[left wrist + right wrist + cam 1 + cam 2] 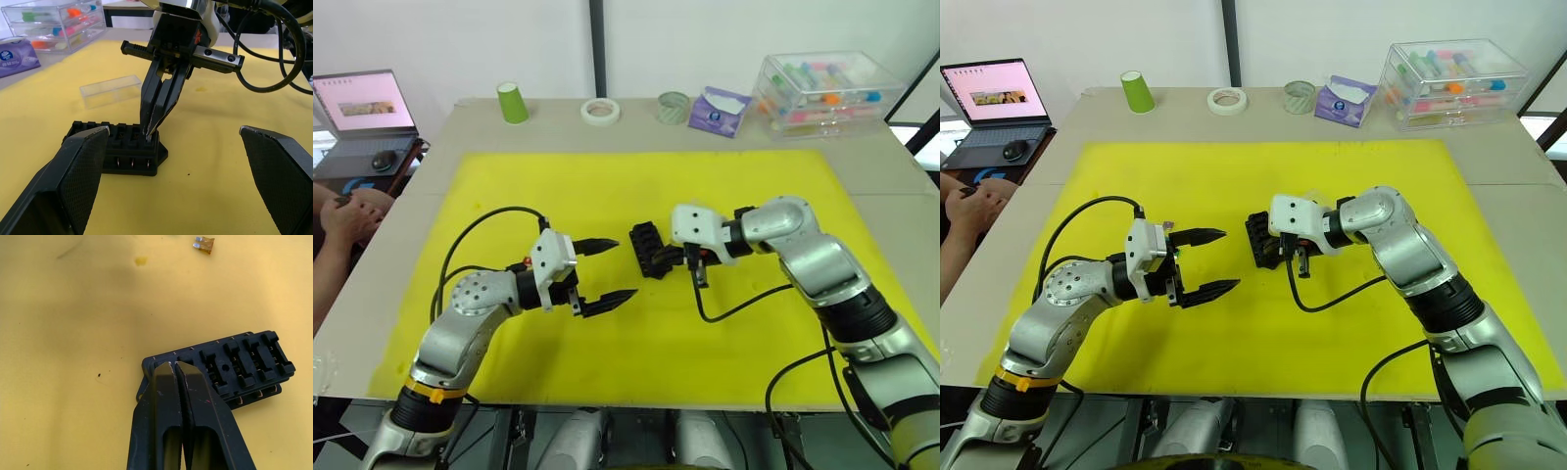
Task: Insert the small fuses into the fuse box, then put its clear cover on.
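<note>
Right claw pinched down on the fuse box, left claw gaping wide

Nearest us, the left claw hangs wide open with nothing in it, just left of the fuse box, which sits mid-mat on the yellow mat. The right claw has its fingers pressed together, tips touching the top of the box at one end; can't tell if there's a fuse pinched in there. A brownish fuse lies loose on the mat, and the clear cover lies just beyond the box. Far back on the worktop: green cup, tape roll, clear bin.
</note>
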